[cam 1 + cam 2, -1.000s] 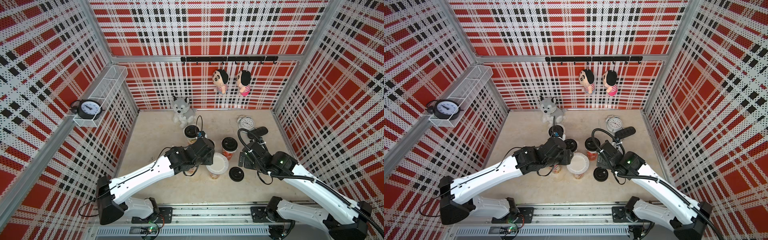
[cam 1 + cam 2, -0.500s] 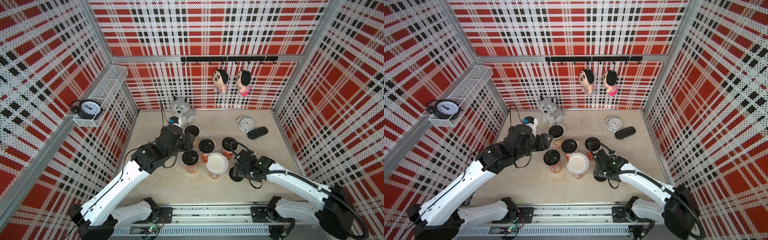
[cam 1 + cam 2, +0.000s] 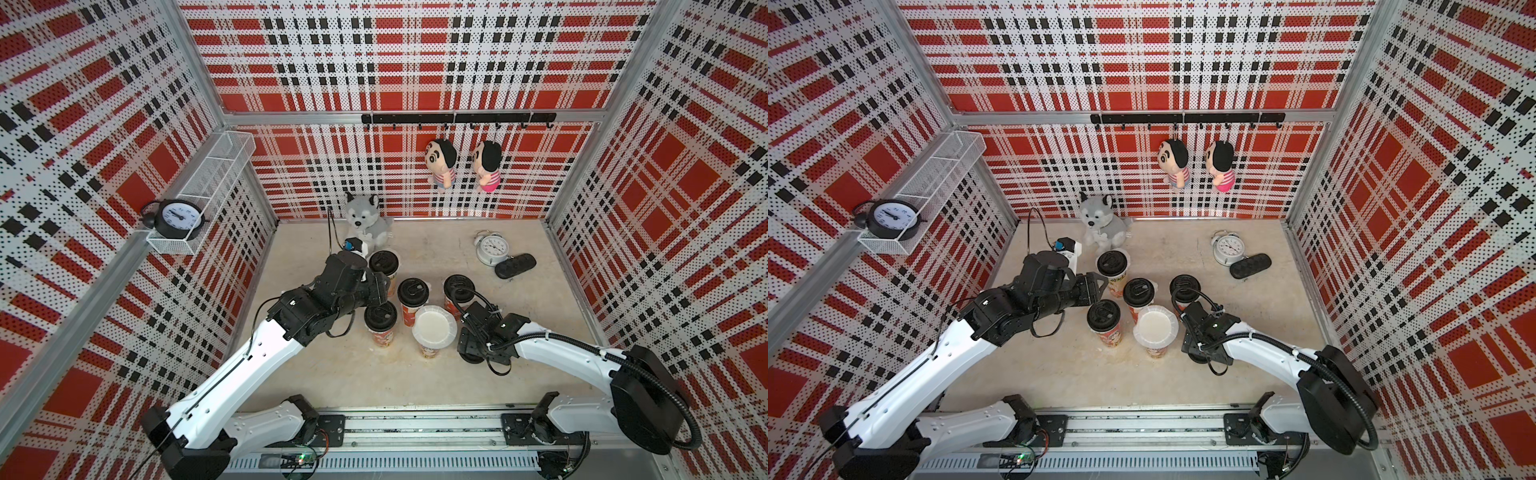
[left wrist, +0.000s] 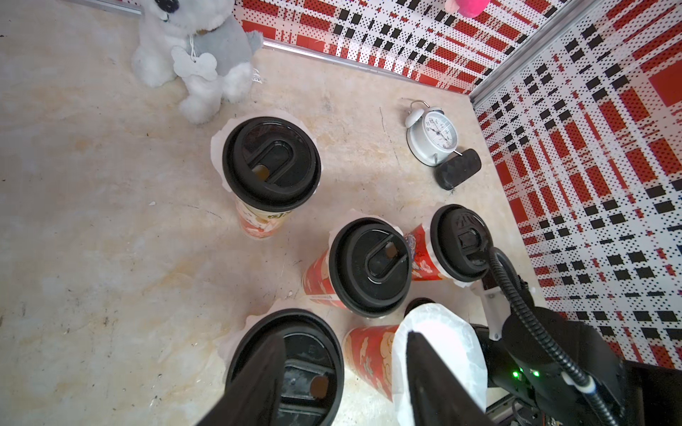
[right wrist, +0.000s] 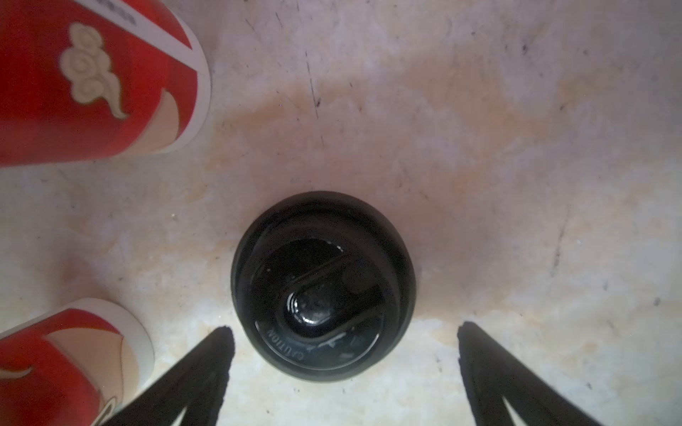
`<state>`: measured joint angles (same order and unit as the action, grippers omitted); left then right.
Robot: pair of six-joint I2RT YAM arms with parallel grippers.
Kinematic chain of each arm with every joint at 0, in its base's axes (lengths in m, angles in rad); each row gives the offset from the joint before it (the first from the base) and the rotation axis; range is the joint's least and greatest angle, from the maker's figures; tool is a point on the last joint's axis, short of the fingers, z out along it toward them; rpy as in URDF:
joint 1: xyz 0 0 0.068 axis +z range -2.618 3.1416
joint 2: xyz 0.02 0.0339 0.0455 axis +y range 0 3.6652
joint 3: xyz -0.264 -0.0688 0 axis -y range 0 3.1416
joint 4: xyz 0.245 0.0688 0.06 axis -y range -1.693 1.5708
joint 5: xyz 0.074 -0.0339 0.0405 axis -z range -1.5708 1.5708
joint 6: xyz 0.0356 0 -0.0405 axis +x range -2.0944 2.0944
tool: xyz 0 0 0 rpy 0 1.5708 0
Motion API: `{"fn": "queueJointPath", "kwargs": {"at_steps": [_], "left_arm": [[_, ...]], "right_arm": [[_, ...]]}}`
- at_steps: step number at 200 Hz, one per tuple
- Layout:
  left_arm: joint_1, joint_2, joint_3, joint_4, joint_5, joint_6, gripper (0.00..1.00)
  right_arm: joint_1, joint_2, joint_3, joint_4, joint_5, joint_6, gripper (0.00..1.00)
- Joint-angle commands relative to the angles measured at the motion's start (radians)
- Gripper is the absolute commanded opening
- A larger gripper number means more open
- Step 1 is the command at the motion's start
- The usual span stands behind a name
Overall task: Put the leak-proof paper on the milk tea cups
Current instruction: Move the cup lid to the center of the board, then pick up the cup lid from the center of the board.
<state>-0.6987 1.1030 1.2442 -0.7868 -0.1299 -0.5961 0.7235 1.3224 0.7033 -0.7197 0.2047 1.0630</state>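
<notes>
Uncovered since my half-open, empty left gripper [image 4: 341, 335] swung away, the thin whitish round paper sheet [image 3: 434, 330] sits on the front red printed cup [image 3: 430, 354]. My right gripper [image 5: 345, 328], jaws wide, has dropped astride the loose black plastic lid [image 5: 323, 286]; papering looks done.

paper [image 3: 1155, 328] covers front cup [image 3: 1157, 352] | right hand [image 3: 1198, 353] beside, jaws unclear
</notes>
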Motion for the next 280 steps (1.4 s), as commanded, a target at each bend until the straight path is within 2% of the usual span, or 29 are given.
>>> {"fn": "queueJointPath", "kwargs": {"at_steps": [1, 58, 126, 189, 280], "left_arm": [[0.008, -0.002, -0.009, 0.011, 0.018, 0.015, 0.56], [0.008, -0.005, -0.014, 0.009, 0.023, 0.016, 0.55], [0.008, -0.011, -0.017, 0.011, 0.033, 0.016, 0.55], [0.008, -0.016, -0.016, 0.009, 0.029, 0.014, 0.55], [0.008, -0.004, -0.02, 0.011, 0.032, 0.015, 0.55]], "right_arm": [[-0.01, 0.018, -0.016, 0.025, 0.008, 0.027, 0.97], [-0.042, -0.02, -0.085, 0.0, 0.017, 0.064, 0.97], [-0.116, -0.176, -0.108, -0.08, 0.046, 0.042, 0.95], [-0.122, -0.098, -0.039, -0.089, 0.043, -0.034, 0.92], [-0.141, -0.044, -0.056, 0.001, 0.016, -0.064, 0.86]]}}
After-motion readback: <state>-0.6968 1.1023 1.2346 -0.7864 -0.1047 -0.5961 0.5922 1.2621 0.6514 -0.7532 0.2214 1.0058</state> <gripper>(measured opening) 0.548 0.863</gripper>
